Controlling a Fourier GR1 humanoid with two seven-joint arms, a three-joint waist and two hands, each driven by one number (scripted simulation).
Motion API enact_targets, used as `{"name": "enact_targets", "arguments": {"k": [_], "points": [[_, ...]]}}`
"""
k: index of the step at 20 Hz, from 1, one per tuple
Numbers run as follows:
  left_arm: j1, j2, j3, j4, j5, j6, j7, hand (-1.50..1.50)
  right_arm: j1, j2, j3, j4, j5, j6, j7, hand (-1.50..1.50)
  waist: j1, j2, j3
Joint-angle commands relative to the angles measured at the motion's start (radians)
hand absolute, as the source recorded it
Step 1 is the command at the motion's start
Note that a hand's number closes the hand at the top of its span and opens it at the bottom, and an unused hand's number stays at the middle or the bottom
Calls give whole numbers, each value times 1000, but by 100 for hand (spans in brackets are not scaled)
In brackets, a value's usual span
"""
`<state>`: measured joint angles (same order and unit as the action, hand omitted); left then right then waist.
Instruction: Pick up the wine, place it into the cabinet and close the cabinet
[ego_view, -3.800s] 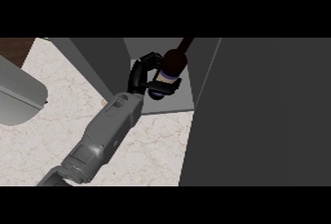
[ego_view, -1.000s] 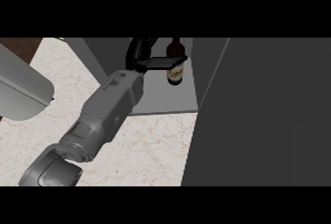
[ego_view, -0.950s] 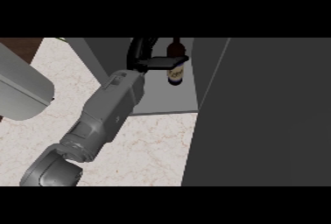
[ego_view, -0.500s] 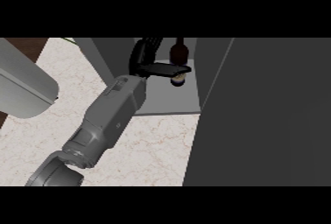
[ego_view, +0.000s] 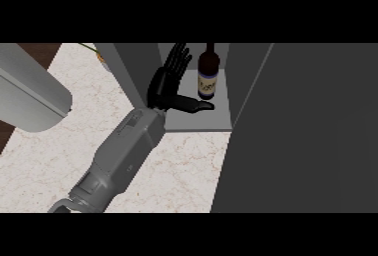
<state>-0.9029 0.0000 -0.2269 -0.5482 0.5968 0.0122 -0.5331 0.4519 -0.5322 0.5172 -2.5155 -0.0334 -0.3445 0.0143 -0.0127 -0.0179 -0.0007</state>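
Right hand (ego_view: 164, 87) is up inside the cabinet (ego_view: 133, 70), wide open. The fingers (ego_view: 177, 57) are straight and point toward the back, and the thumb (ego_view: 193, 105) sticks out sideways to the right. I see nothing gripped in it.

Wine bottle (ego_view: 208, 75) stands upright on the cabinet floor (ego_view: 199, 124), just right of the fingers. Its neck points toward the back and its pale label (ego_view: 207, 86) faces me. The thumb tip sits right at the bottle's base; I cannot tell whether it touches. The fingers look apart from the glass, with a thin gap.

My grey forearm (ego_view: 122, 155) runs from the lower left across the marble counter (ego_view: 59, 150) and over the front edge of the cabinet floor.

Cabinet door (ego_view: 303, 130) is the big dark panel filling the right side. It is swung open, with its edge just right of the bottle. The cabinet's left wall is just beside the back of the hand.

A big grey cylinder (ego_view: 29, 95) sits at the left edge, well apart from the cabinet opening.
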Motion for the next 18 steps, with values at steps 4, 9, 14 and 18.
{"name": "enact_targets", "arguments": {"k": [4, 9, 14, 18], "points": [[228, 0, -122, -255, 41, 50, 39, -150, 30, -22, -31, -218, -55, -16, 110, -150, 21, 2, 0], [412, 11, -174, -447, -9, 52, 84, -150, 66, -37, -13, -238, -19, -24, 98, -150, 26, -2, 0], [563, 46, -201, -648, -22, 110, 101, -150, 69, -62, -35, -246, -26, -17, 104, -150, 18, 5, 1], [686, 119, -200, -784, 12, 54, 125, -150, 69, -91, -61, -266, -40, -13, 132, -150, 17, 6, 0]]}}
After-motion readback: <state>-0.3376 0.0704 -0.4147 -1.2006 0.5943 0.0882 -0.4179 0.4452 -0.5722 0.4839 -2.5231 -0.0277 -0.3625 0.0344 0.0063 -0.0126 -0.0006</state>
